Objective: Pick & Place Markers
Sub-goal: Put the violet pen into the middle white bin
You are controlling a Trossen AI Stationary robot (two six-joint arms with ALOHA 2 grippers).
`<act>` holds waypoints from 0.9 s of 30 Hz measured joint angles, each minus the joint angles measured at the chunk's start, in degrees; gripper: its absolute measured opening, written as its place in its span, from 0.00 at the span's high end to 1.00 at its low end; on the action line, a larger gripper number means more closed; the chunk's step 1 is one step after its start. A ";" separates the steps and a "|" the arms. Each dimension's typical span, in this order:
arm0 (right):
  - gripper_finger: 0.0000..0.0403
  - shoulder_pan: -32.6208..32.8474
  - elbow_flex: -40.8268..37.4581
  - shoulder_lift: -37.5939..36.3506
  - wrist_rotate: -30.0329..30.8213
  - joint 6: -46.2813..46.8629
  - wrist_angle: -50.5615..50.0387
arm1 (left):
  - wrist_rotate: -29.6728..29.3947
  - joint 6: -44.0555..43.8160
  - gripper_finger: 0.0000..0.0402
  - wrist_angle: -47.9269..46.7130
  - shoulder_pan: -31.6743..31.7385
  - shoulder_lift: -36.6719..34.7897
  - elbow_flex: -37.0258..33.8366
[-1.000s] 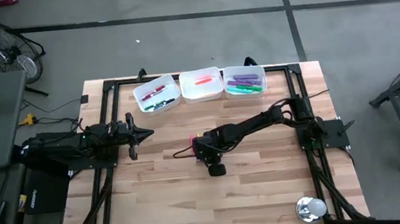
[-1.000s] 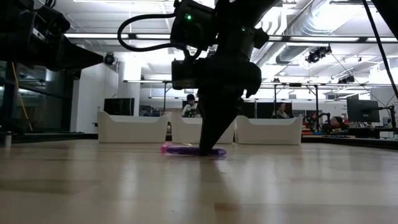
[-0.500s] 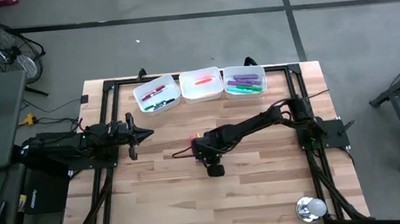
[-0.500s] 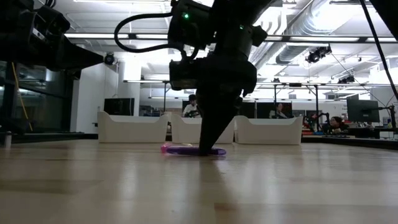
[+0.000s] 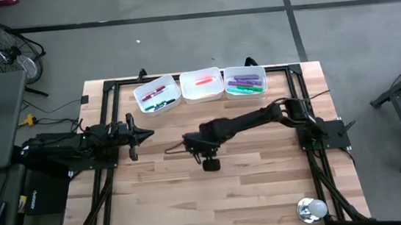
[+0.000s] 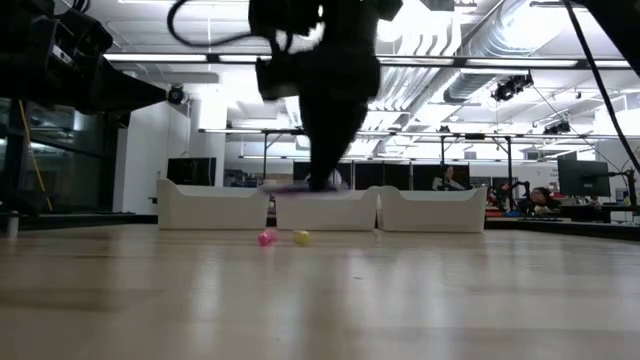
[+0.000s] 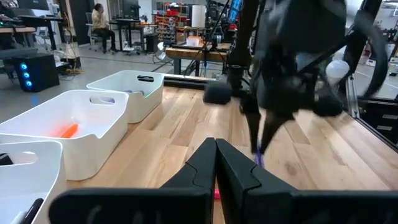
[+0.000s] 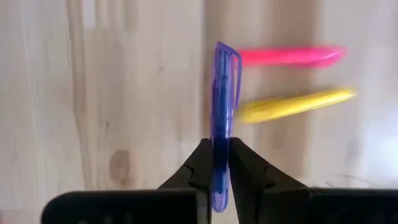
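Gripping a slim translucent purple marker (image 8: 221, 118) between its two dark fingers, the right claw (image 8: 217, 163) holds it clear of the light wooden plank table (image 5: 267, 187), near the table's middle in the high view. Below it, a pink marker (image 8: 289, 56) and a yellow marker (image 8: 295, 104) lie loose on the wood, side by side and just apart; in the low view they show end-on as a pink dot (image 6: 266, 238) and a yellow dot (image 6: 301, 238).

At the table's twelve o'clock edge stand three white rectangular plastic trays. The eleven o'clock tray (image 5: 140, 93) holds dark and red markers (image 5: 155, 96), the twelve o'clock tray (image 5: 185, 79) an orange marker (image 5: 202, 82), and the one o'clock tray (image 5: 243, 69) purple and green markers (image 5: 245, 86).

The job looks far along: most markers are binned, one is lifted, and two seem left to collect. Judging by colour, the one o'clock tray is the likely home for the purple one.

The left claw (image 7: 216, 163) waits at nine o'clock, fingers pressed together on nothing.
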 joint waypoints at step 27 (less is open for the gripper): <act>0.94 -33.12 12.49 -0.35 2.24 -30.70 -7.11 | 0.00 0.02 0.98 -0.04 0.00 -0.01 0.01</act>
